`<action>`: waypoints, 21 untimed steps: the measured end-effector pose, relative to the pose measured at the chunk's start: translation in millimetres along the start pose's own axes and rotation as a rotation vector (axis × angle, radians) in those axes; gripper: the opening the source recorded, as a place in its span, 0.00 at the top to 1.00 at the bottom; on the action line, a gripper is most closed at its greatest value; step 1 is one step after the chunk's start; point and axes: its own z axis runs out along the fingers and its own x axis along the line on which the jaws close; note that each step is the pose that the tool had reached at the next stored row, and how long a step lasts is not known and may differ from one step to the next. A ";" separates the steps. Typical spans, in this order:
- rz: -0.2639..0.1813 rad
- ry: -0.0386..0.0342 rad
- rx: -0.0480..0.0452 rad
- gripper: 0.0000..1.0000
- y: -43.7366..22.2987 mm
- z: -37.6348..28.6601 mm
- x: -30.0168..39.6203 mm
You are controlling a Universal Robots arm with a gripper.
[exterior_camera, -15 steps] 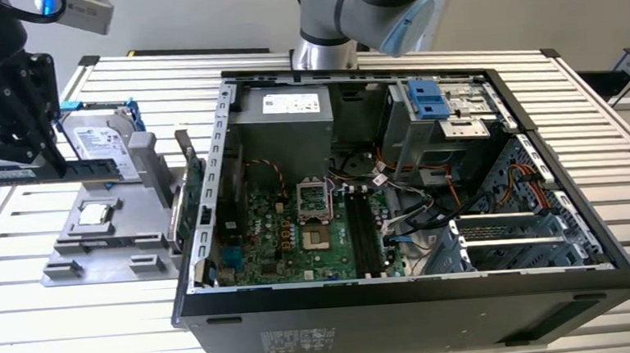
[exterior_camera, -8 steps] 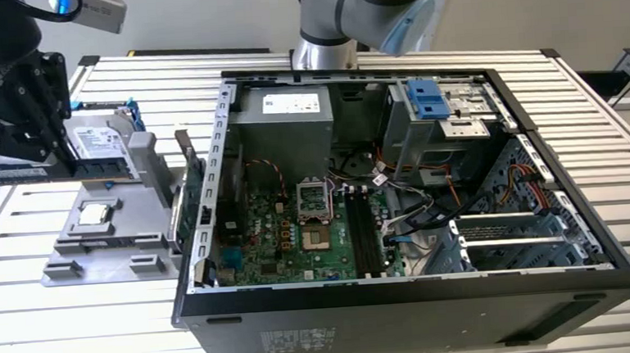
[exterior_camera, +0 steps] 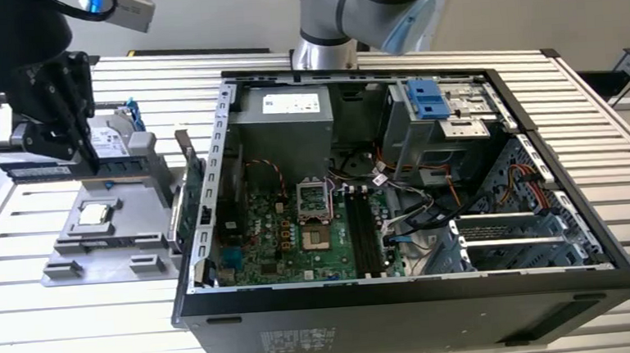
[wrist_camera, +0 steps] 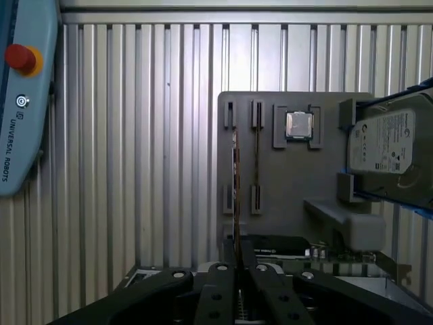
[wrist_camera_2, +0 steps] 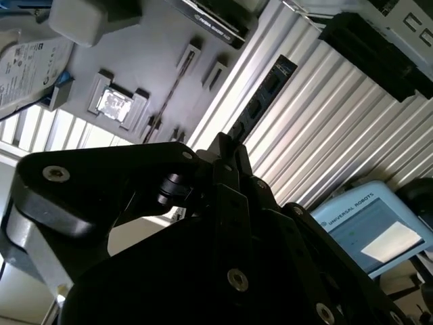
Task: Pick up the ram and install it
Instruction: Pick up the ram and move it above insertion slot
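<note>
While my end effector [wrist_camera: 237, 264] grips the ram [wrist_camera_2: 262, 98] crosswise at its tip, the open computer case [exterior_camera: 410, 295] sits well apart beside it.

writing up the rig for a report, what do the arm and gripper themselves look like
The arm is made of round silver-grey tube and joint sections with light blue end caps. The gripper is matte black, built from flat linked bars pinned with small silver screw heads and tapering toward the tip. In the exterior view a pale grey box sits above it.
</note>
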 end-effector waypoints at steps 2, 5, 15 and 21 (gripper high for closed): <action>0.000 0.0000 0.0000 1.00 -4.8 -0.1 -0.1; 0.000 0.0000 0.0000 1.00 -11.4 -0.2 -0.4; 0.000 0.0000 0.0000 1.00 -33.6 -0.8 -1.0; 0.000 0.0000 0.0000 1.00 -46.7 -1.1 -1.4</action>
